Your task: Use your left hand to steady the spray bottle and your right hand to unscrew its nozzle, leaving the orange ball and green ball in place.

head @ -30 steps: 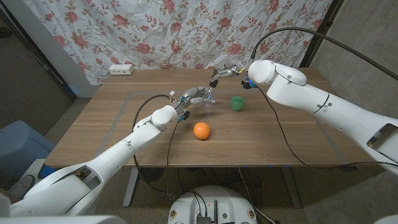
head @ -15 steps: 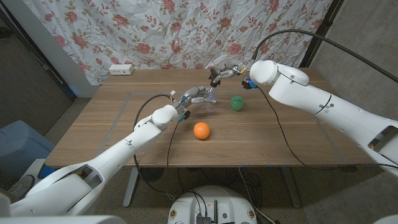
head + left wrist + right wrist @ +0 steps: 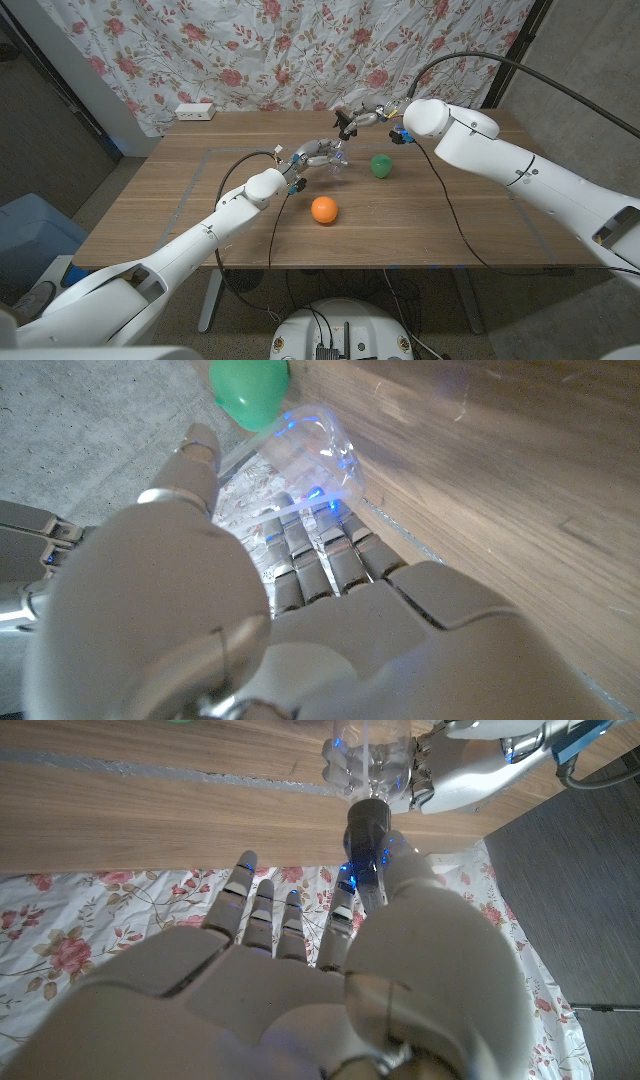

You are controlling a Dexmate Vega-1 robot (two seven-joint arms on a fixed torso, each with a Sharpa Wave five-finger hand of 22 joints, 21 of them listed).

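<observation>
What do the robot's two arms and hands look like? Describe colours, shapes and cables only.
Both arms have smooth white rounded shells, with black cables looping alongside. The left hand and right hand are light grey with darker segmented fingers; small blue lights glow near them.

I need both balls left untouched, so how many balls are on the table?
2. The orange ball lies near the table's middle, in front of the spray bottle; the green ball lies just to the bottle's right. Neither touches a hand.

White arms (image 3: pixel 520 170), black cables (image 3: pixel 455 215), grey hands (image 3: pixel 300 980)
</observation>
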